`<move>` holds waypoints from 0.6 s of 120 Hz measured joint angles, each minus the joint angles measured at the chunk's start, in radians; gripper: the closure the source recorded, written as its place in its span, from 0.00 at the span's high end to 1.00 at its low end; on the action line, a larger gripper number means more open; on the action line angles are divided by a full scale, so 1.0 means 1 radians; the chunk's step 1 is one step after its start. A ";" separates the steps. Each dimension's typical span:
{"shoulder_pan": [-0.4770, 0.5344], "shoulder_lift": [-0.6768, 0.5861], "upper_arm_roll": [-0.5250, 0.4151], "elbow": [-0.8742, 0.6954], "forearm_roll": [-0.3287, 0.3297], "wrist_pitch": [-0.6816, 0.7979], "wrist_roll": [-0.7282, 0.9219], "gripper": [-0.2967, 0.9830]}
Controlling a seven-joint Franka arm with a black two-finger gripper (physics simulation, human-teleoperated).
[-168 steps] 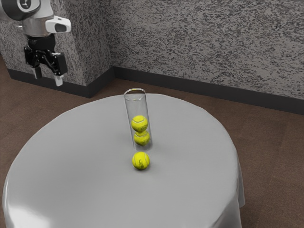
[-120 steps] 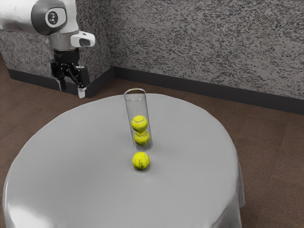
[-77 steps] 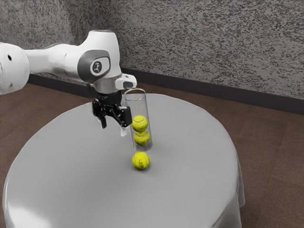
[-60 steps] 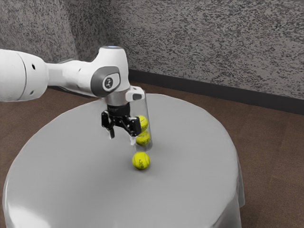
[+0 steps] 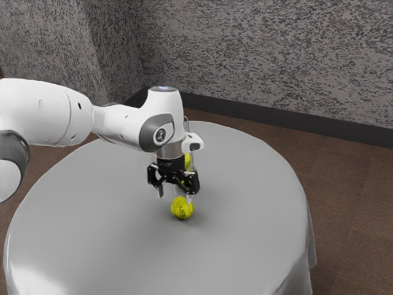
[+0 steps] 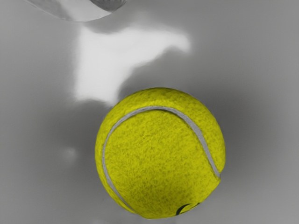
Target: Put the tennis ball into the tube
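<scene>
Claw has swung in over the bench and dropped, fingers apart, to the loose tennis ball. Ball unmoved, on the cloth near the tube. Our grasp comes next, we judge: centre, lower slightly, close.

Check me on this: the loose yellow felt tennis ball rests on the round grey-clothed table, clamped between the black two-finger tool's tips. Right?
Not clamped: the exterior view shows the tool open, its fingers spread wider than the loose ball. The rest holds: the loose ball rests on the round grey-clothed table.
</scene>
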 joint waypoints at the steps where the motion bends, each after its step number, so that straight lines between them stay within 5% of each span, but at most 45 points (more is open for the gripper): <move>1: -0.001 0.002 0.000 0.000 -0.002 0.002 -0.001 0.77; 72: 0.001 0.115 0.001 0.040 -0.055 0.062 -0.023 0.77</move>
